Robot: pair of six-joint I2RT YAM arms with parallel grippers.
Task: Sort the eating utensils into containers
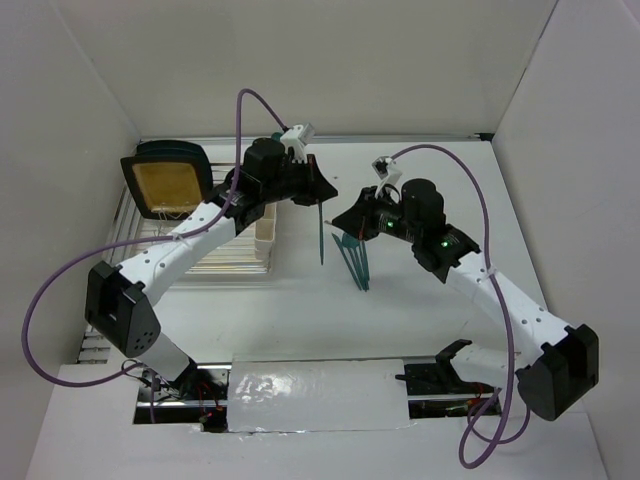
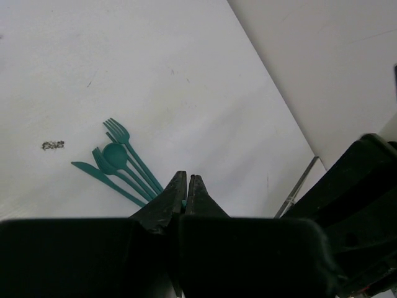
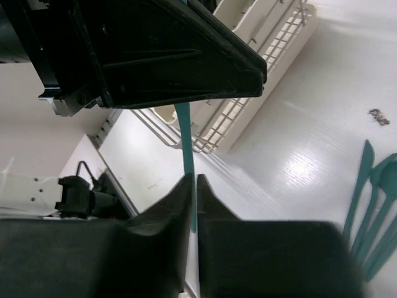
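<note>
We see both arms meeting above the middle of the white counter (image 1: 300,320). The right tool (image 3: 192,186) is opening around a slim teal-green plastic utensil (image 3: 185,146), letting go of its flat handle. We cannot tell whether it is a spoon, fork or knife. In the right wrist view the handle runs up from those fingers to the black underside of the left tool (image 2: 187,181). The left tool's fingers are pressed together, and the left wrist view shows a sliver of teal caught between them.

In the top view the held utensil hangs upright at centre frame, off the counter. It is just right of a tall cream-white rectangular plastic cup (image 1: 265,232) at the right edge of the clear wire dish rack (image 1: 215,258).

The other teal-green plastic utensils (image 1: 356,262) lie together on the counter, to the lower right of the held one. The left wrist view shows a fork (image 2: 118,131), a spoon (image 2: 113,155) and a knife (image 2: 90,172) among them, fanned out with their handles converging. A dark plate with an orange-yellow centre (image 1: 168,183) stands at the rack's upper left.
</note>
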